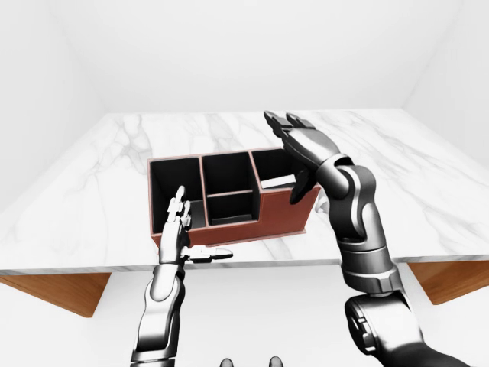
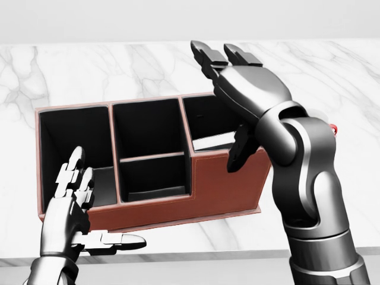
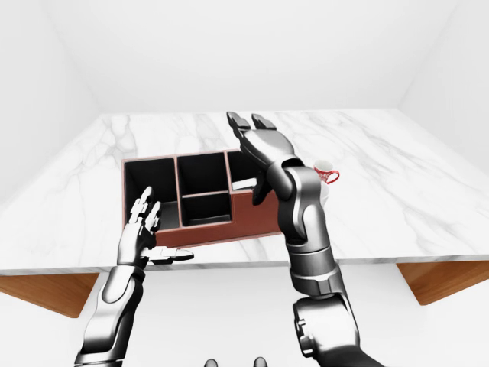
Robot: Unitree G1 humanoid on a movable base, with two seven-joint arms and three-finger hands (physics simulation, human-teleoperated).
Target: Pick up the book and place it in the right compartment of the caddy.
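The red-brown caddy (image 2: 222, 187) stands near the marble counter's near edge, with dark compartments. Inside its right compartment a pale book (image 2: 211, 142) leans, only its light edge showing. My right hand (image 2: 228, 101) hovers open above that compartment, palm turned left, fingers spread upward. Its thumb (image 2: 237, 155) hangs down over the caddy's near wall and hides part of the book. It holds nothing. At the view's lower left my left hand (image 2: 98, 208) stands open beside the caddy's left end, fingers up and thumb pointing right, not closed on anything.
A white mug (image 3: 325, 172) with a red handle stands to the right of the caddy, mostly hidden behind my right arm in the head view. The marble counter (image 1: 428, 206) spreads wide on all sides, and its near edge runs just below the caddy.
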